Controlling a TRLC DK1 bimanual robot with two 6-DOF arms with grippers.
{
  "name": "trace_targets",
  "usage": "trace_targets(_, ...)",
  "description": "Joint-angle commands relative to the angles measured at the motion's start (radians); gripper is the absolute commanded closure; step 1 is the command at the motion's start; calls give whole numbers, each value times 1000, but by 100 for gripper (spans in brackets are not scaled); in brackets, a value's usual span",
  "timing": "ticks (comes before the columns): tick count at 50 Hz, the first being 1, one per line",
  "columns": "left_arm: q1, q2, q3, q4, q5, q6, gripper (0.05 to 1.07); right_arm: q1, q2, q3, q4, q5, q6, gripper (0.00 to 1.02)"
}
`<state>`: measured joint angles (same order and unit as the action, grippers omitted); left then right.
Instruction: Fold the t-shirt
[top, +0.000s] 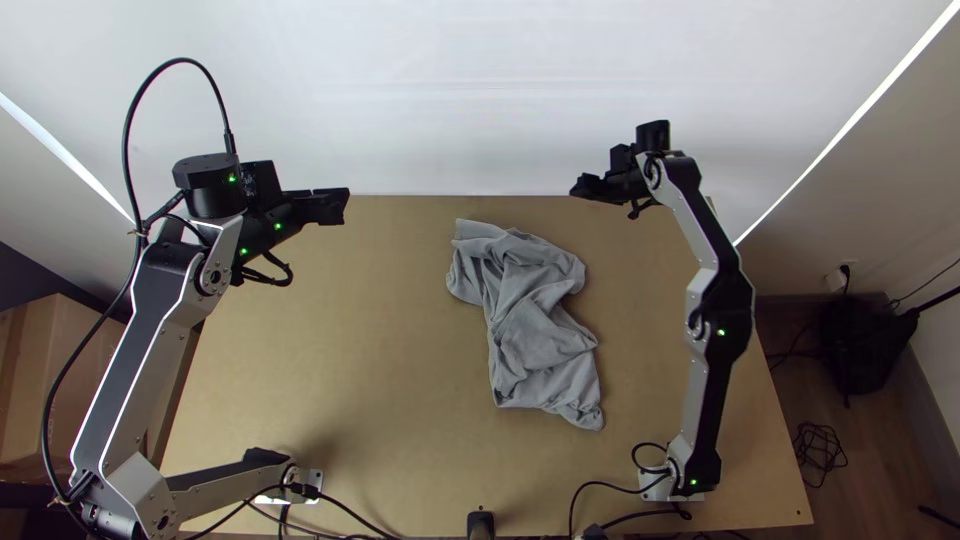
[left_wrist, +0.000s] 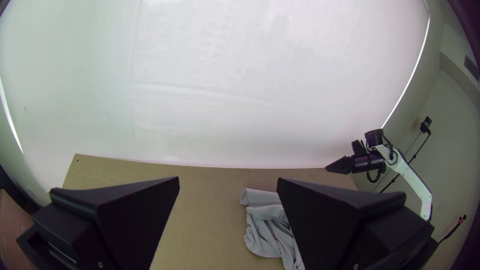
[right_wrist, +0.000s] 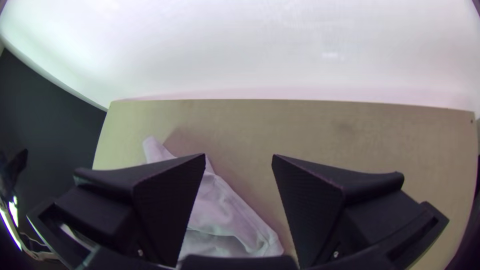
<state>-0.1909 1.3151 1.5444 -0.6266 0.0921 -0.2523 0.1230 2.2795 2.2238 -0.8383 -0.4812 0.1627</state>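
T-shirt (top: 540, 335) is lying bunched and creased on the surface (top: 370, 400), its long axis running from the far edge toward the near edge, slanting toward the right arm's base. Left gripper (left_wrist: 228, 178): jaws standing wide apart, holding nothing; cloth is lying off to their right and nearward. Right gripper (right_wrist: 239, 157): jaws also standing parted and unladen; cloth is lying nearward and slightly left. Judgement: the right arm is sitting nearer, though height above the cloth is reading poorly from overhead. Spreading is probably coming before folding, with both jaws needing to travel inward and nearward.
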Motion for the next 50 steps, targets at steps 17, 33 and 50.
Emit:
trace_targets(17,19,-19,-10,-5,-3,18,10,99,238,74,-168,-83,32,40)
trace_targets(33,21,-19,-3,-7,-3,18,10,171,273,73,-145,-94,31,74)
trace_targets(50,-102,-37,-107,-67,-2,84,9,135,109,-9,-101,-99,24,100)
